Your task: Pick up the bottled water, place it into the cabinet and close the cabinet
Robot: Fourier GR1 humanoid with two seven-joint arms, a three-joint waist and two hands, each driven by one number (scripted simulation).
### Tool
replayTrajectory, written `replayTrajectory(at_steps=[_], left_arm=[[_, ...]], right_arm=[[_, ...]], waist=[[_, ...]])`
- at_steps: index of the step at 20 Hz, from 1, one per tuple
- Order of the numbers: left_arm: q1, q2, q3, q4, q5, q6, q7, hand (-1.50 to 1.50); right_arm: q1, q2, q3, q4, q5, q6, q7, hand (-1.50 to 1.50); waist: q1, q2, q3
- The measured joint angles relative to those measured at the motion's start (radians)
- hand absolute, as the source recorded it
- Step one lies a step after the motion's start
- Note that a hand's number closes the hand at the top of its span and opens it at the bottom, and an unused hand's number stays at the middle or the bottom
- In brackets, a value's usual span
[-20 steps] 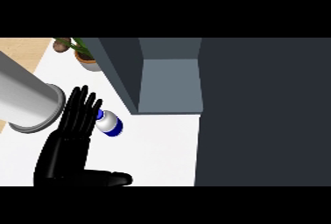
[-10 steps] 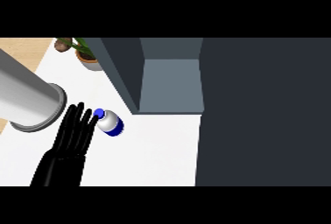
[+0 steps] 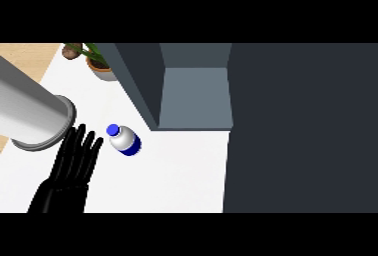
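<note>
Just beside straight-fingered black robot hand [image 3: 70,170], rounded blue-capped bottled water [image 3: 125,140].

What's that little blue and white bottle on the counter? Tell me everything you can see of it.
The bottled water is small, with a white body, a blue cap and a dark blue band near its lower end. Seen from steeply above, it appears tilted, cap toward the upper left, though whether it stands or lies I cannot tell. It sits on the white counter, left of the open grey cabinet. The black robot hand, fingers straight, is just left of it; nothing visibly grips it.
</note>
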Motion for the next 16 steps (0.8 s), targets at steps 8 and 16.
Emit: replayTrajectory(at_steps=[8, 16], left_arm=[[0.028, 0.018, 0.106, 0.089, 0.068, -0.064, -0.105, -1.5], [-0.031, 0.046, 0.205, 0.25, 0.082, -0.122, -0.19, -1.5]], right_arm=[[0.04, 0.002, 0.015, 0.019, 0.022, 0.017, -0.06, -1.5], [0.081, -0.01, 0.026, 0.022, 0.029, 0.042, -0.107, -1.5]], waist=[[0.0, 0.0, 0.0], [-0.002, 0.001, 0.0]])
